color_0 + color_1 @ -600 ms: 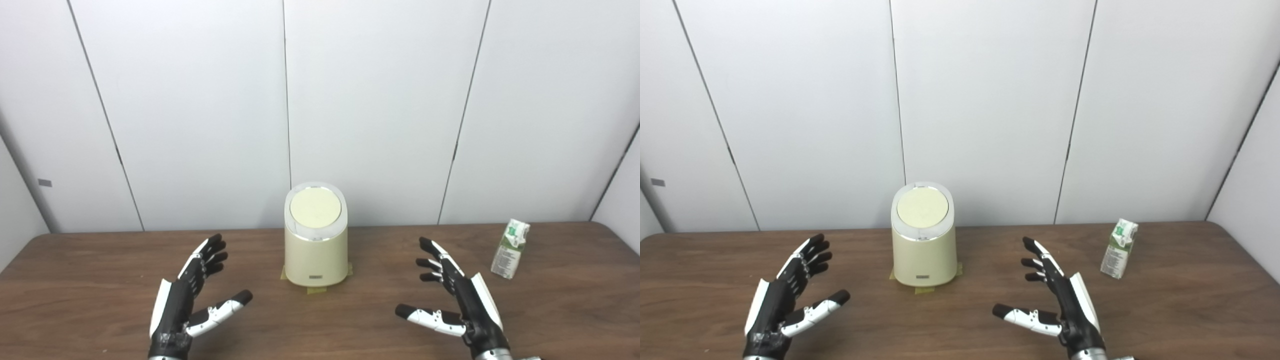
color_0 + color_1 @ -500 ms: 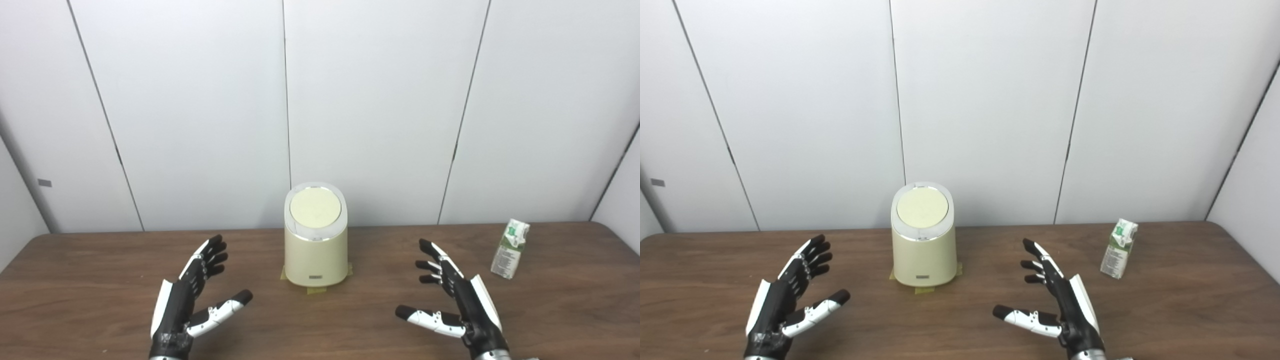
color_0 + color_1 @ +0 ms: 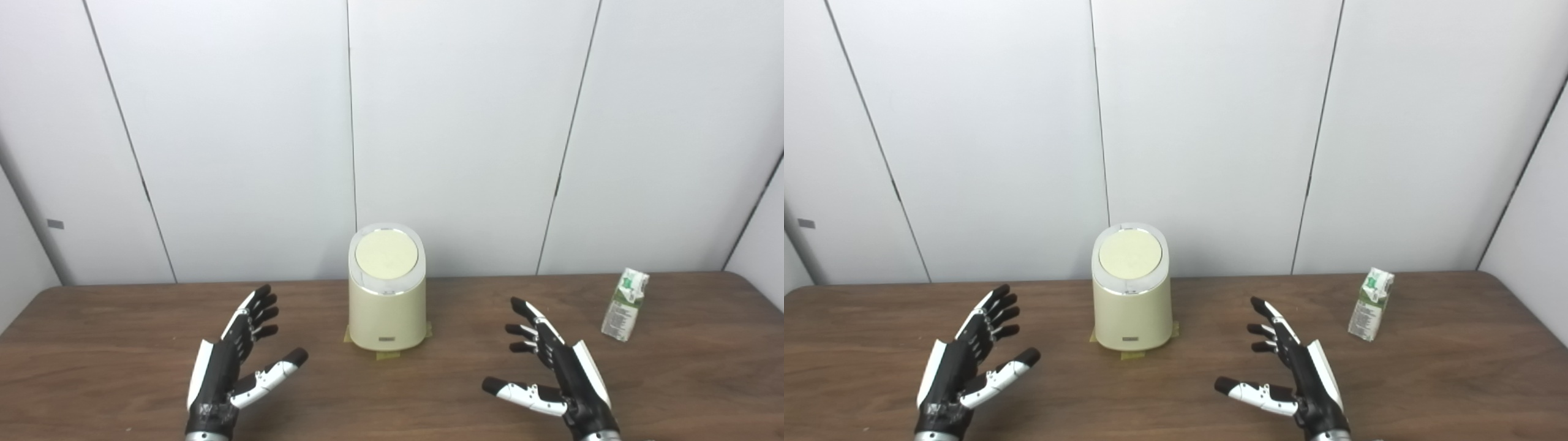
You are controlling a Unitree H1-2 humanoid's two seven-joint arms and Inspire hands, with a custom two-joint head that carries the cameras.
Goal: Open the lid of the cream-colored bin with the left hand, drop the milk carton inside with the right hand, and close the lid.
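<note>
- I have the cream-colored bin (image 3: 386, 306) standing upright at the middle of the wooden worktop (image 3: 110, 343), toward the far edge, close to the white panelled wall (image 3: 465, 122).
- Its round lid (image 3: 386, 254) lies flat and closed inside a pale rim, and strips of yellowish tape (image 3: 388, 354) show under the base at the near side.
- My left hand (image 3: 236, 361) sits over the near left part of the worktop, palm turned inward toward the bin, fingers spread and pointing away from me, thumb angled to the right. It holds nothing and is well apart from the bin.
- My right hand (image 3: 554, 370) mirrors it on the near right, palm facing left, fingers apart, thumb stretched to the left. It is empty too.
- The milk carton (image 3: 625, 304), white and green with small print on its side, stands at the far right of the worktop, leaning a little. It is clear of the right hand and well apart from the bin.
- I see the bin roughly midway between the two hands, farther from me than either.
- The hands hang above the worktop, not resting on it.
</note>
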